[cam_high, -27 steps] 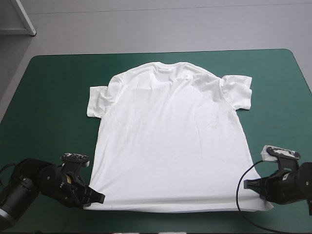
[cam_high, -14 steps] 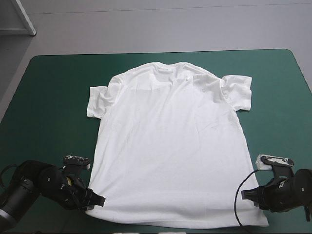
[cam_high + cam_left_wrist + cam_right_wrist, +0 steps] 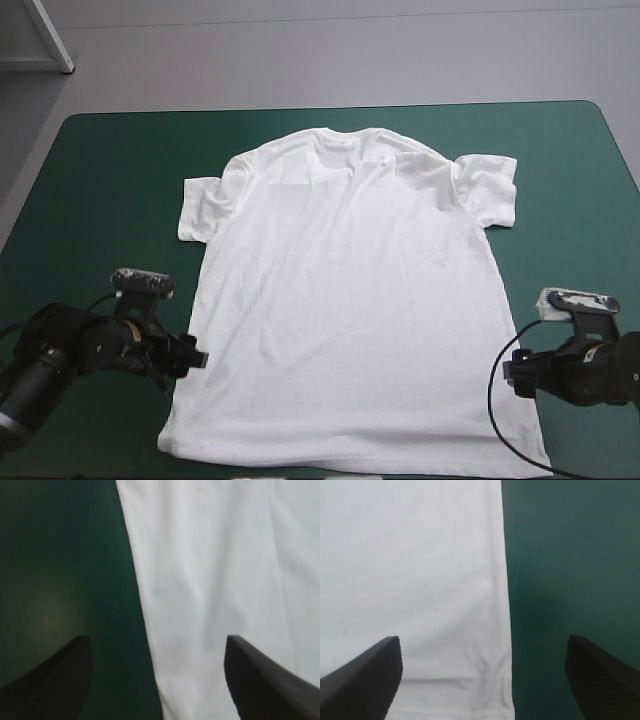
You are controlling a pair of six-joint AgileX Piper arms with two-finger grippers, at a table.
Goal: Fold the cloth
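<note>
T-shirt (image 3: pixel 345 300): white, spread flat on teal-green cover (image 3: pixel 100 180), collar far, hem near me, long axis running away. Left gripper (image 3: pixel 157 639), fingers parted, astride its left side edge; right gripper (image 3: pixel 482 638) likewise astride the right. I judge both equally near, contact unclear.

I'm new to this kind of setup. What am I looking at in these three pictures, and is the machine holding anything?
It is a robot with two arms, each ending in a black two-fingered pincer. The wide picture looks down from above and behind it. The other two come from cameras on the wrists, each looking along its own pincer. A white T-shirt lies spread flat on the table's teal-green cover. The left pincer is at one side edge of the shirt, and the right pincer is at the other, near the hem. Both are open, each straddling its edge. Nothing is held.
</note>
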